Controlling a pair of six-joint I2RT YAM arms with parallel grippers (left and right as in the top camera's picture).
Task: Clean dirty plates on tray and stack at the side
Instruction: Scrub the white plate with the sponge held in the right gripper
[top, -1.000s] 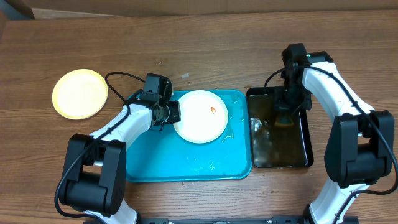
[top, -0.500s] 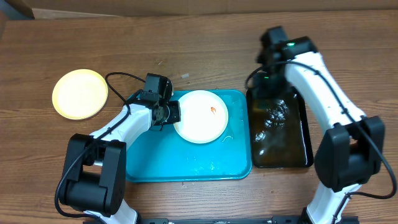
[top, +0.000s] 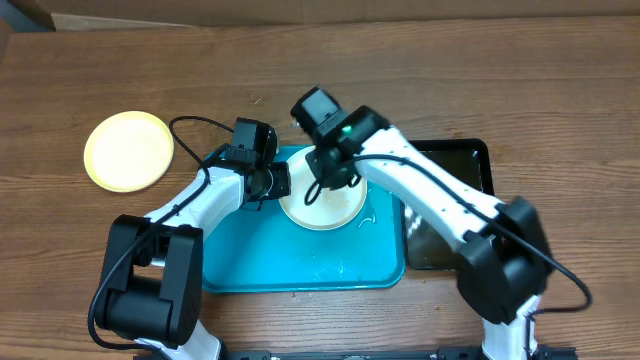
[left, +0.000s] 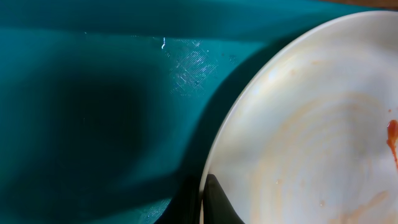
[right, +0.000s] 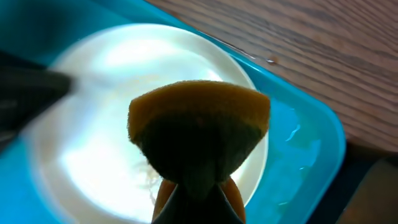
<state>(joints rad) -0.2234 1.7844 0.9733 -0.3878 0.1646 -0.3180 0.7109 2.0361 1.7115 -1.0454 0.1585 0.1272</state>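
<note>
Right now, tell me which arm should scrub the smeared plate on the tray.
Right. The right gripper is shut on the sponge over the white plate; the left gripper is pinching that plate's rim.

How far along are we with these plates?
Done: the pale yellow round plate lies aside on the wooden table, looking clean. In hand: left gripper pinches the rim of the white round plate on the turquoise plastic tray; right gripper holds a yellow sponge over it. Left: wipe its orange-red smear, then stack it.
</note>
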